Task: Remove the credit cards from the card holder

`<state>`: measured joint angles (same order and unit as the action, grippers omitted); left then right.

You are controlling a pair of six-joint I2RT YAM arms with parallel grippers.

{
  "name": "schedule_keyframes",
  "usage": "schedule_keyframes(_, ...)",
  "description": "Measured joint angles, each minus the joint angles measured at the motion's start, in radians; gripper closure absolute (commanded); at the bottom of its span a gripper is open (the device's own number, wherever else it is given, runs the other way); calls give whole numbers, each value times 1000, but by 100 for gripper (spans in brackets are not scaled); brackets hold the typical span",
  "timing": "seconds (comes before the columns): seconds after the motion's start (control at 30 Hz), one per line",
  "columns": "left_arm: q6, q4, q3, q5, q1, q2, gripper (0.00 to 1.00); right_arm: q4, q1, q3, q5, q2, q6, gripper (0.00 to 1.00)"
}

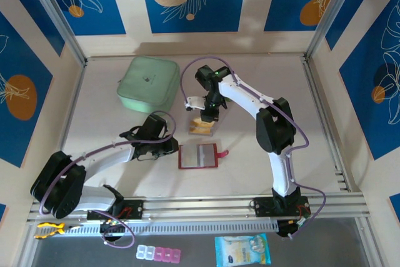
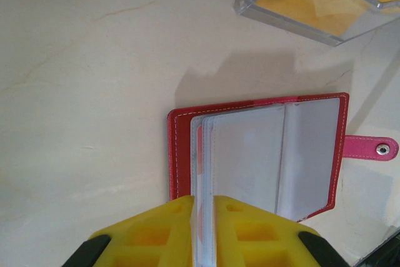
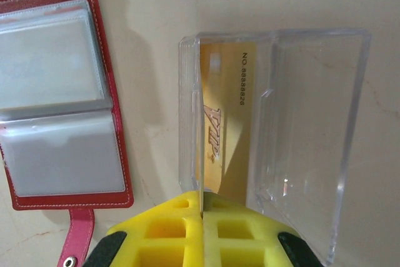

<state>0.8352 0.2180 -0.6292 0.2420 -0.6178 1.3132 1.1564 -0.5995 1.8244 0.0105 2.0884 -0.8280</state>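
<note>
The red card holder [image 2: 310, 148] lies open on the pale surface [image 2: 94, 92], grey inside up, its tab [image 2: 375, 149] sticking out sideways; the left pincer [image 2: 204, 207] is part open around the edge of its clear pocket leaves [image 2: 244, 154]; near it sits a clear box [image 3: 312, 123], where the right pincer [image 3: 203, 207] is closed on a thin card above a gold card [image 3: 225, 136] inside it.

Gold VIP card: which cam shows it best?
Right wrist: the gold VIP card faces the lens, logo and number readable, inside the clear box, its lower end behind the shut right gripper. Left wrist catches a yellow corner through the box wall. Top external gives a small tan patch by the gripper.
</note>
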Motion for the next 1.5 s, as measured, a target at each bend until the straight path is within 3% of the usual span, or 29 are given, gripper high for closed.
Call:
schedule_keyframes(0.23, 0, -4, 0, 0, 1, 10, 85, 3, 8, -21, -12, 7, -6, 100)
schedule_keyframes(0.43, 0, -11, 0, 1, 1, 14, 85, 0, 11, -21, -14, 9, -7, 83)
schedule_keyframes(0.9, 2, -29, 0, 19, 1, 18, 85, -155, 4, -114, -11, -64, 102, 83)
schedule_keyframes(1.13, 22, -84, 25, 48, 1, 33, 86, -269, -53, -195, -15, -164, 332, 87)
schedule_keyframes(1.5, 39, -137, 45, 105, 0, 90, 91, -567, -168, -575, -23, -346, 971, 89)
